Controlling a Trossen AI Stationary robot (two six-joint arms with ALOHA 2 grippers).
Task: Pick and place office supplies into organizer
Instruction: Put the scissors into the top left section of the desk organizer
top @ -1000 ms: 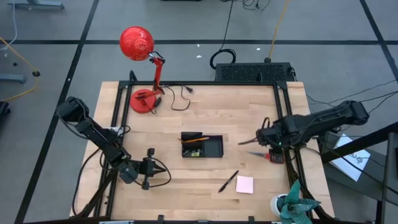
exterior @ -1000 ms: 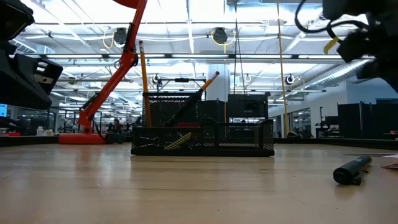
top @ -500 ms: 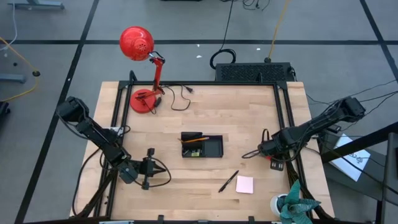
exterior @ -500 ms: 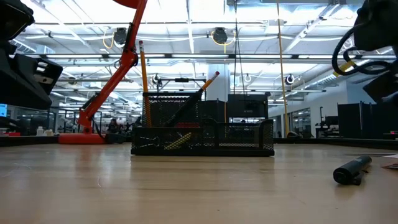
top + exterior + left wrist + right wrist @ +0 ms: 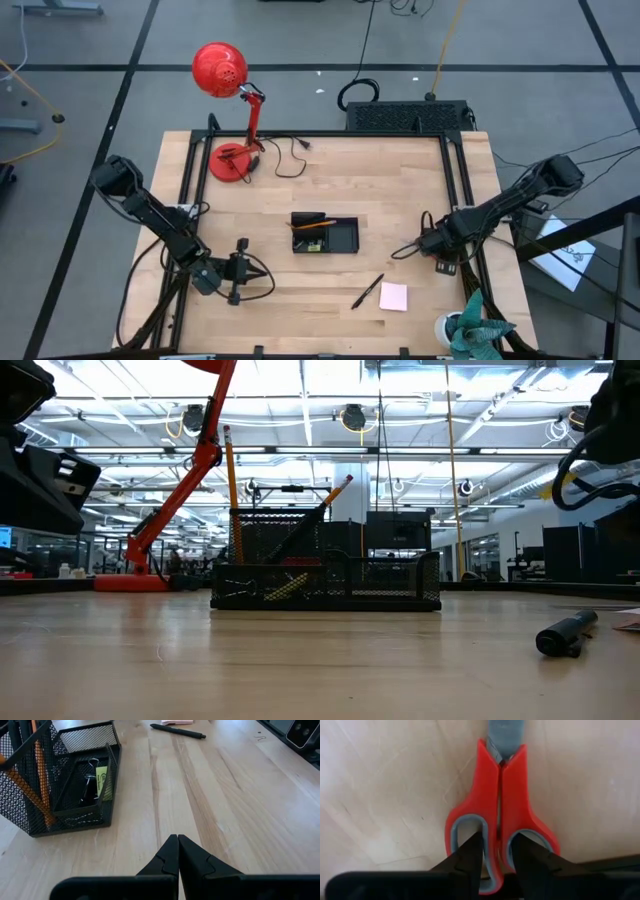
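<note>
Scissors (image 5: 501,805) handles between right tool (image 5: 496,852) fingers

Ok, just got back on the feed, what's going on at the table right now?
The right tool is down at the right side of the table, its fingers straddling the handles of the red-handled scissors, which lie flat on the wood. The left tool waits shut at the front left. The organizer in the middle already holds pencils; a black pen and the pink sticky-note pad are not yet in it.
</note>
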